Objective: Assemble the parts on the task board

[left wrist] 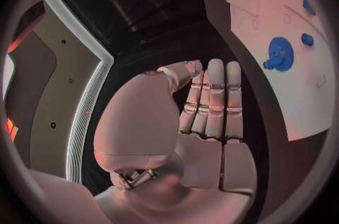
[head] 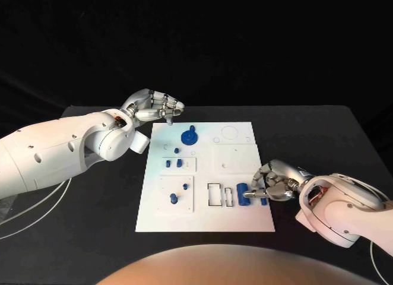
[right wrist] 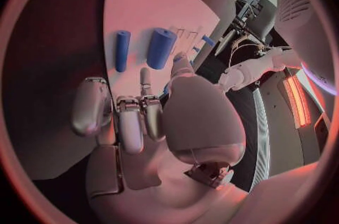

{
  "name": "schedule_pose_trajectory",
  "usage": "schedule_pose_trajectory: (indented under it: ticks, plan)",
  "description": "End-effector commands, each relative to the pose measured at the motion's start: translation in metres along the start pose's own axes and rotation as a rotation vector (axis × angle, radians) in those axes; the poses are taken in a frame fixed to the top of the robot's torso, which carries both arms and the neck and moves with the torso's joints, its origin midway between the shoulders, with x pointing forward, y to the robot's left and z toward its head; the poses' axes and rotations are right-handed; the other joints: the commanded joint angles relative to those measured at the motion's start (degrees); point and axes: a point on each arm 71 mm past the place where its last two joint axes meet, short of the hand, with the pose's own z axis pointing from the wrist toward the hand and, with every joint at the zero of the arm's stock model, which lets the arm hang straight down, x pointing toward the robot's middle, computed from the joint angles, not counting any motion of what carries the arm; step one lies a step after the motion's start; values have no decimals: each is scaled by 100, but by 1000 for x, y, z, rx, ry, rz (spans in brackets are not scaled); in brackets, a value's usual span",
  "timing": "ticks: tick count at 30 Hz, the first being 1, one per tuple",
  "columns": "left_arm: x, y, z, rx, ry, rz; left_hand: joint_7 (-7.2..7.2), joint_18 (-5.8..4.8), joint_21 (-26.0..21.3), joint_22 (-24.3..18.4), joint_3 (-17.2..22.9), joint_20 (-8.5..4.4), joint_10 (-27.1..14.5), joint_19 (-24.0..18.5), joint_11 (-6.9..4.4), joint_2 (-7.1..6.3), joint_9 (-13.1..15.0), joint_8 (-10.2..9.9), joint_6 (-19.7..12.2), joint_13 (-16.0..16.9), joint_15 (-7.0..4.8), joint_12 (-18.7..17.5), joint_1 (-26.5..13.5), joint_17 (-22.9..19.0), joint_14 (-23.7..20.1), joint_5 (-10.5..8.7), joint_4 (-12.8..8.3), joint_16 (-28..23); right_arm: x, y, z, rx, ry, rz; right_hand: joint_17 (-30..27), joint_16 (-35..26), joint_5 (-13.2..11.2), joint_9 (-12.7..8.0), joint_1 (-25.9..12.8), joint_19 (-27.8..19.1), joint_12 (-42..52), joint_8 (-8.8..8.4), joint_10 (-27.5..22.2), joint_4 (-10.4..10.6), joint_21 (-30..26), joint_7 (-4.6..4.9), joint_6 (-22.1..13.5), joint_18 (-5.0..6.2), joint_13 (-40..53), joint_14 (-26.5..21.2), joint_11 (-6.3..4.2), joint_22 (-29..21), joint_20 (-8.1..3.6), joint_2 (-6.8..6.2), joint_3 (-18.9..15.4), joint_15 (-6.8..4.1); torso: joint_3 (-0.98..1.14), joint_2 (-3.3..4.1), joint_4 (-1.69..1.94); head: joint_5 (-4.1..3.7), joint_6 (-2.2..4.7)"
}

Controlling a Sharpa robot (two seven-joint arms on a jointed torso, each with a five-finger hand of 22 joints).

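No readable writing or labels anywhere on the task board point(head: 154, 208); it's a flat, matte white rectangular plate, mid desk point(head: 94, 237), which is plain matte black. Board surface has shallow square recessed panels, two narrow rectangular slots near the front edge, faint ring outlines at the far right corner. Parts are smooth blue plastic: a toothed gear point(head: 189, 138) w/ a small knob, lying toward the far end of the board; little blue pegs point(head: 173, 162) in the mid-left panel; two more small pieces point(head: 173, 196) in the near-left panel; a fat blue cylinder point(head: 243, 193) and a thinner blue rod point(head: 264, 200) near the front right edge. My right hand point(head: 272, 183), silver metal, sits right at that edge by the cylinder, fingers point(right wrist: 130, 122) curled in; thumb tip looks to be against the cylinder, but can't tell if I actually hold it. My left hand point(head: 154, 107) hovers at the far left corner of the board, off the gear, fingers point(left wrist: 215, 100) partly curled, pressed side by side, holding nothing.
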Motion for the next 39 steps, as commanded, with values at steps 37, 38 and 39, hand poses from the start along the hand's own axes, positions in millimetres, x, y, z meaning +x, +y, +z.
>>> schedule_pose_trajectory:
  ticks: [37, 38, 39]
  plan:
    - [2, -1, -1, 2, 22, -5, 17, 81, -1, 3, 2, 8, -45, -27, 2, 71, -7, 11, -2, -23, 51, -38, -32, -9, -4, 13, -19, -37, 27, 0, 19, 74, 57, -96, 993, 31, 26, -269, 1003, 62, 14, 92, 300, -85, 39, -185, 496, -106, 1011, 512, -184, 803, -125, 281, 710, -186, -5, -6, -6, 13, 0]
    - [2, -1, -1, 2, 22, -5, 17, 81, -1, 3, 2, 8, -45, -27, 2, 71, -7, 11, -2, -23, 51, -38, -32, -9, -4, 13, -19, -37, 27, 0, 18, 78, 55, -79, 993, 31, 26, -273, 1009, 64, 16, 92, 303, -78, 45, -186, 507, -107, 1015, 512, -186, 806, -126, 288, 727, -187, -5, -7, -7, 11, 0]
    - [2, -1, -1, 2, 22, -5, 17, 81, -1, 3, 2, 8, -45, -27, 2, 71, -7, 11, -2, -23, 51, -38, -32, -9, -4, 13, -19, -37, 26, 0, 17, 83, 54, -60, 994, 31, 25, -276, 1008, 67, 17, 93, 304, -69, 53, -188, 518, -108, 1017, 512, -187, 809, -127, 295, 739, -188, -6, -9, -7, 8, 0]
